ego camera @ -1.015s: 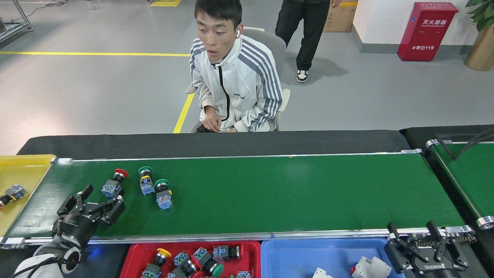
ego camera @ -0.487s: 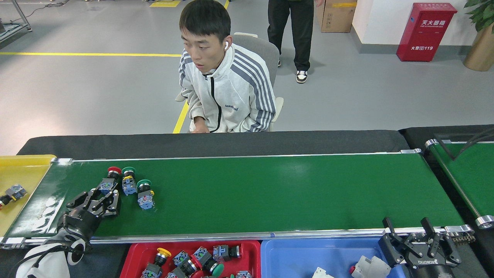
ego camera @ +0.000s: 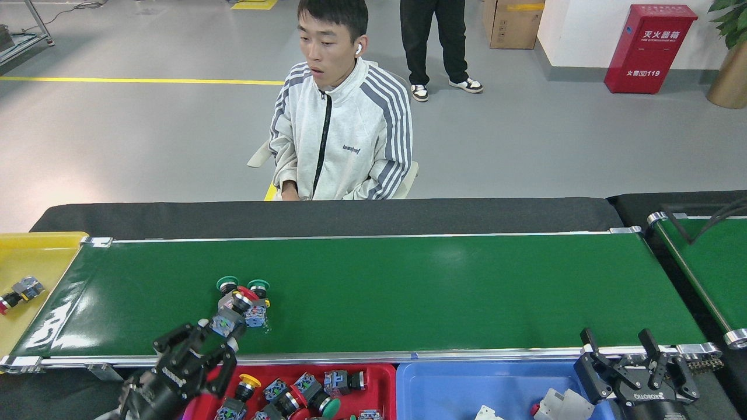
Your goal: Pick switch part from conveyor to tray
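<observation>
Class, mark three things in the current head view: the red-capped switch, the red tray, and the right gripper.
Red-capped switch (ego camera: pixel 236 306), head view: on its body, below the red cap.
Red tray (ego camera: pixel 382 379), head view: on its bare right wall.
Right gripper (ego camera: pixel 624 344), head view: midway between the raised fingertips.

Light: was bright, even, from overhead.
Glare: white sheen lay on the conveyor (ego camera: pixel 64 318) left end.
Focus: was sharp throughout.

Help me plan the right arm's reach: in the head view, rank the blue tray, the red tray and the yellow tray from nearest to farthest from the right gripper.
From the right gripper:
1. Blue tray, just left.
2. Red tray, further left.
3. Yellow tray, far left end.
</observation>
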